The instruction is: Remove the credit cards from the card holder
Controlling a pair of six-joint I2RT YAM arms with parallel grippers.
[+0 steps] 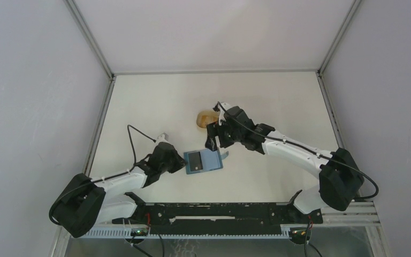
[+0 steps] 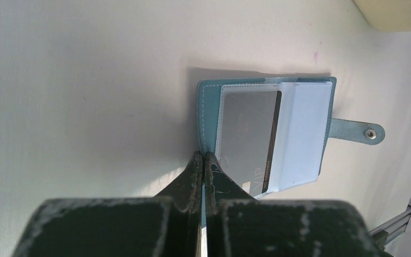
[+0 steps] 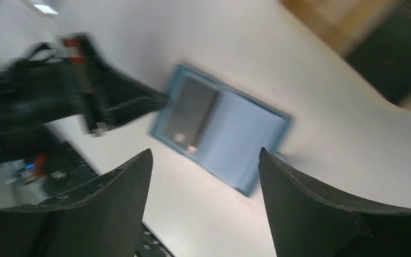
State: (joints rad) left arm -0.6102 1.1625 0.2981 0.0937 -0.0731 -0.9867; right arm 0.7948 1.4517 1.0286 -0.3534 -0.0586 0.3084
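The teal card holder (image 1: 203, 160) lies open on the table, its light blue inside facing up and its snap tab (image 2: 358, 131) sticking out to one side. One grey credit card (image 2: 246, 134) marked VIP shows in its left pocket behind a clear window. My left gripper (image 2: 203, 158) is shut on the card holder's left edge, with a thin teal strip between the fingers. My right gripper (image 3: 205, 155) hovers open above the card holder (image 3: 246, 139), nothing between its fingers. In the overhead view the right gripper (image 1: 214, 140) hangs just behind the holder's far edge.
A beige oval tray (image 1: 206, 118) sits on the table behind the right gripper, and its corner shows in the left wrist view (image 2: 396, 13). Grey walls close in the table on three sides. A black rail (image 1: 219, 211) runs along the near edge.
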